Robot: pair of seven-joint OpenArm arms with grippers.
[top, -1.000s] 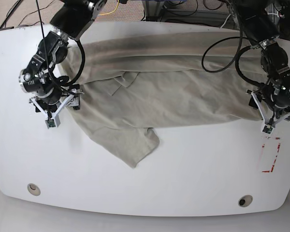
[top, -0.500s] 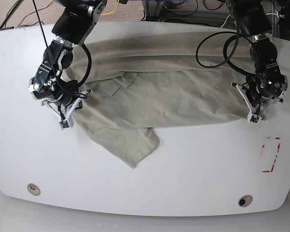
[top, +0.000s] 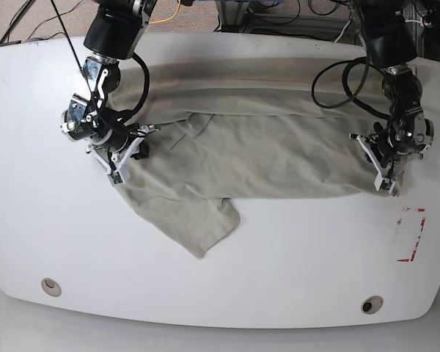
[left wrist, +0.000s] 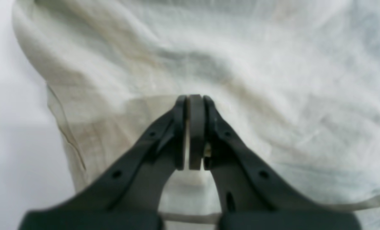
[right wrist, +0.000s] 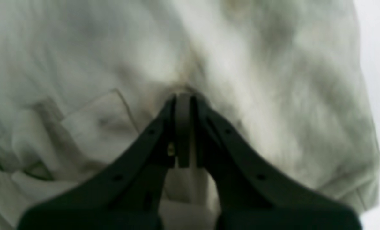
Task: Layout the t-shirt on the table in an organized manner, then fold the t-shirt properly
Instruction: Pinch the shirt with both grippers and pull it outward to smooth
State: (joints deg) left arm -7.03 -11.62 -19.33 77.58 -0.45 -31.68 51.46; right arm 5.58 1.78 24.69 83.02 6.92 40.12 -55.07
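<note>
My left pincer (top: 387,178) clenched on the t-shirt (top: 257,147) at its right edge, my right pincer (top: 116,170) clenched on its left edge, cloth rumpled across the white worktop (top: 293,257)

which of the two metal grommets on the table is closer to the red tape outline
The grommet near the front edge on the base view's right side. It sits just below the red tape outline; the other grommet is far across the table.

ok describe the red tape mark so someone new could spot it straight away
Start at the white table, then go to the side where the left end effector grips the t-shirt. Just beyond that hem lies the red tape rectangle, an outline only and the sole red thing on the bare tabletop.
</note>
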